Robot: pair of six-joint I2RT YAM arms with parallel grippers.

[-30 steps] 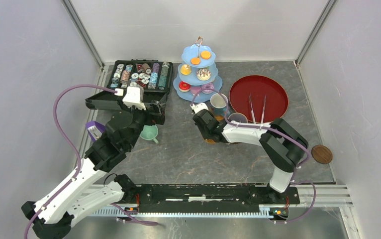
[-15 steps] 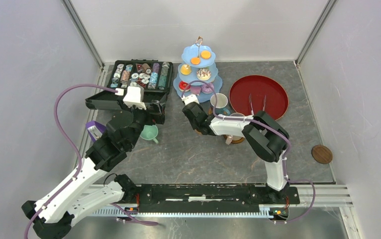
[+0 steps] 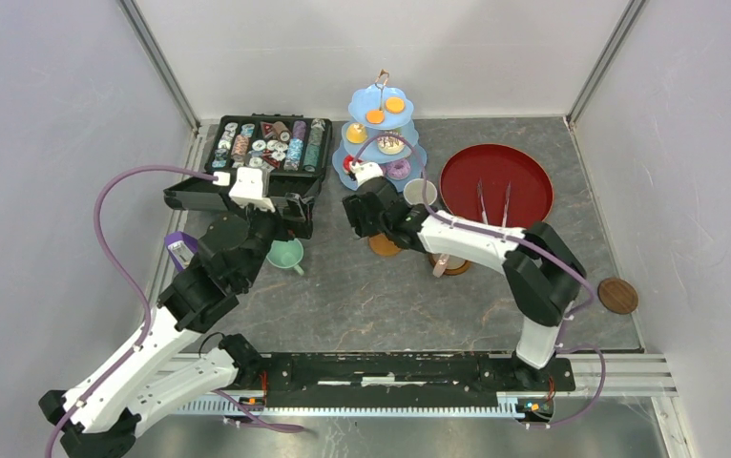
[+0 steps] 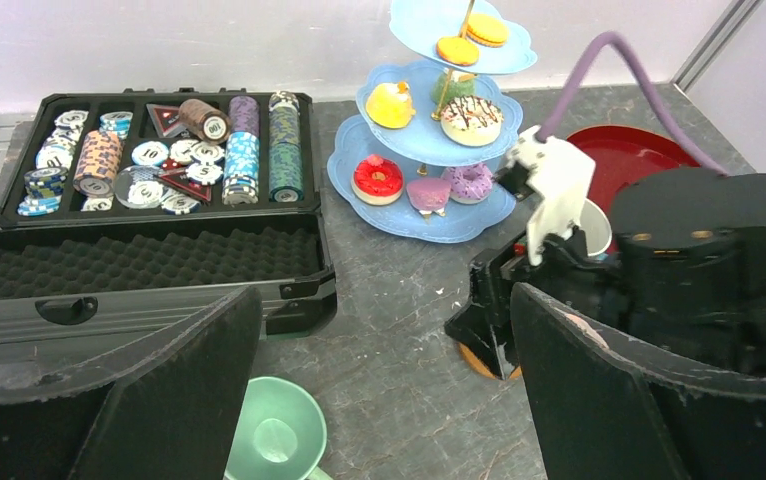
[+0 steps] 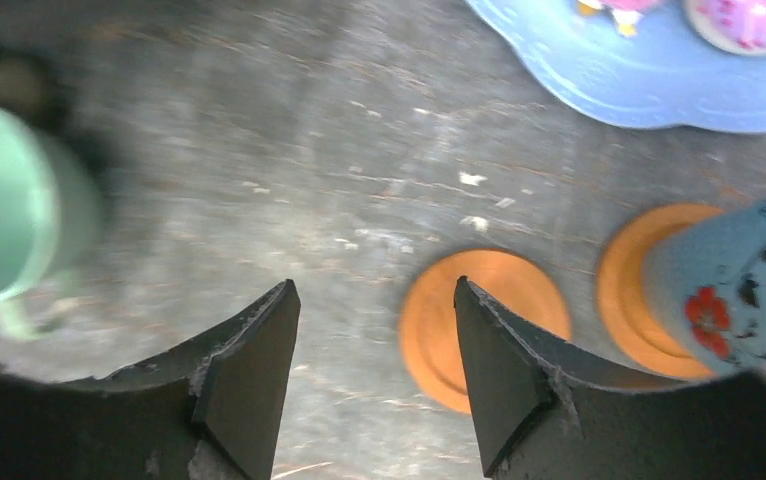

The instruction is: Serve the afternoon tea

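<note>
Swung leftward since the earlier frame, right tool (image 5: 371,290) hangs released over a bare coaster (image 5: 484,325) just before the three-tier stand (image 5: 659,90) (white-and-blue mug (image 5: 729,280) beside it); best moved left and down to the mint mug.

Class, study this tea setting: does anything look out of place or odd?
One brown coaster lies alone at the right edge of the table; the mint mug stands with no coaster under it.

Black chip case (image 3: 268,143), red tray (image 3: 467,181) holding metal tongs (image 3: 483,202)
</note>
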